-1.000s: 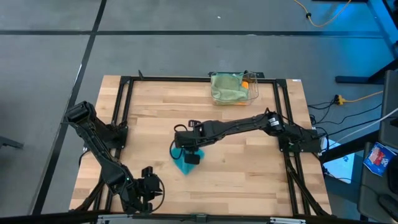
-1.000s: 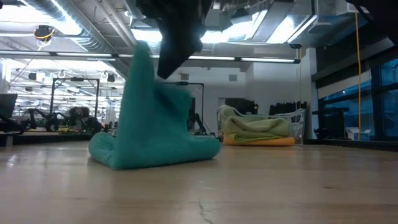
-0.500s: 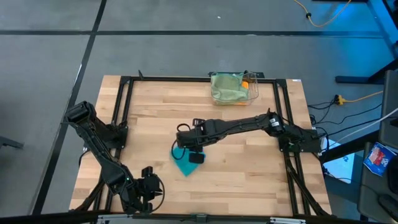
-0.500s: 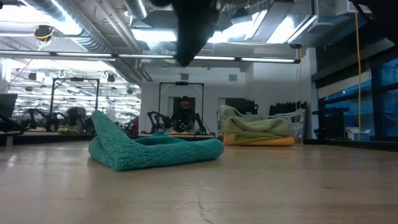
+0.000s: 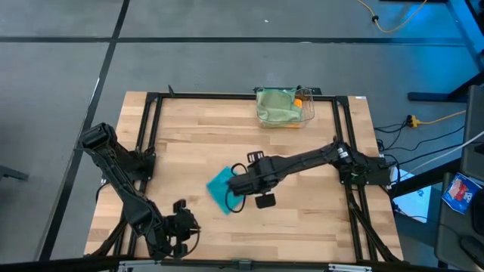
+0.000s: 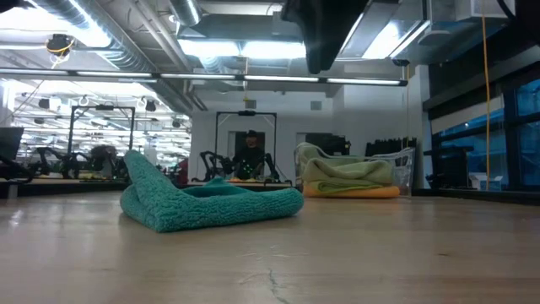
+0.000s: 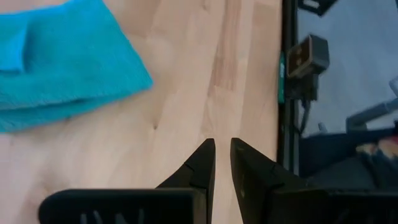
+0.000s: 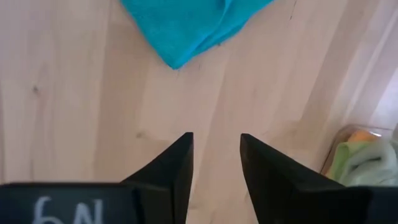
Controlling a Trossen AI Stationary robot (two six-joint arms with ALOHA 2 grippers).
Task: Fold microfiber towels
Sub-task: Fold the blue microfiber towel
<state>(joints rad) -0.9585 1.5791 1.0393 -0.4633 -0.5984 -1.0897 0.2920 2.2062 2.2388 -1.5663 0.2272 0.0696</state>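
Note:
The teal towel (image 5: 219,188) lies folded over on the wooden table, near the middle; it also shows in the low view (image 6: 211,207), flat with one end bunched up. My right gripper (image 5: 240,186) hangs open and empty above the table, just right of the towel; its fingers (image 8: 180,162) stand apart over bare wood. My left gripper (image 5: 181,227) waits shut at the table's near left edge. Green towels (image 5: 276,106) and an orange towel (image 5: 298,102) lie in the clear bin.
The clear plastic bin (image 5: 306,113) stands at the table's far edge, right of centre, and shows in the low view (image 6: 405,160). A black frame (image 5: 151,121) runs along the table's sides. Bare wood lies near and left of the teal towel.
My right gripper has let go of the teal towel's raised part, risen, and gone toward the table's right and near edges. The raised part has fallen over onto the rest of the towel, which now lies low on the table.

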